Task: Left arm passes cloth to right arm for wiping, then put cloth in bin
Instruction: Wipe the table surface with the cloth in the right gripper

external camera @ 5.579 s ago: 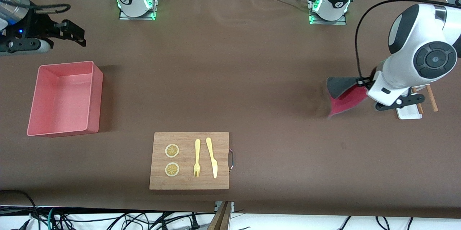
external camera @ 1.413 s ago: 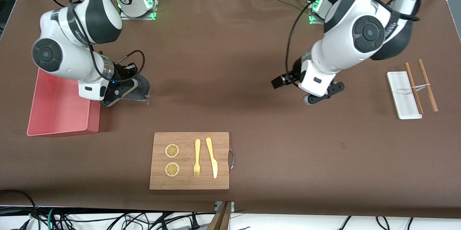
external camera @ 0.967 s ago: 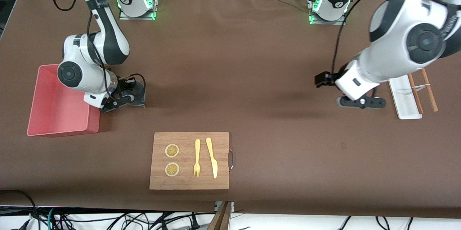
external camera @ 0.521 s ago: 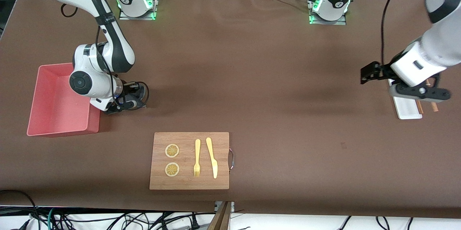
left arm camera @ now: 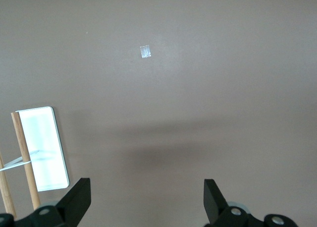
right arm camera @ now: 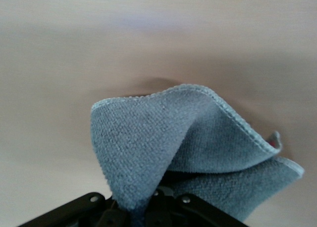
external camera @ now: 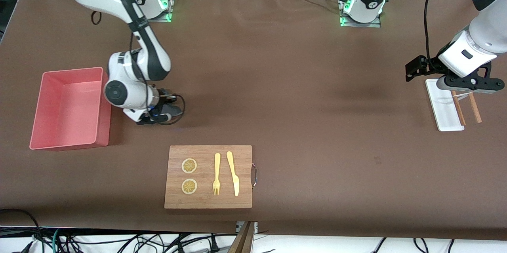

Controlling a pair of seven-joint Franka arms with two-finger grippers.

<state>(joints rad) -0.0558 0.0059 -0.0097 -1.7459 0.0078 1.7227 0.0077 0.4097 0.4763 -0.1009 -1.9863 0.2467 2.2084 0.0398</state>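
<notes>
Front view, right tool (external camera: 158,117): we see it low on the tabletop (external camera: 301,98) beside the bin (external camera: 69,108).
Cloth (right arm camera: 193,147): pinched in right tool.
Left tool (left arm camera: 146,202): fingers spread, over the white tray (external camera: 443,108).

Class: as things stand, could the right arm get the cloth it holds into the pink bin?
Probably yes: the right gripper, shut on the cloth, is right beside the open-topped bin, nothing between.
</notes>
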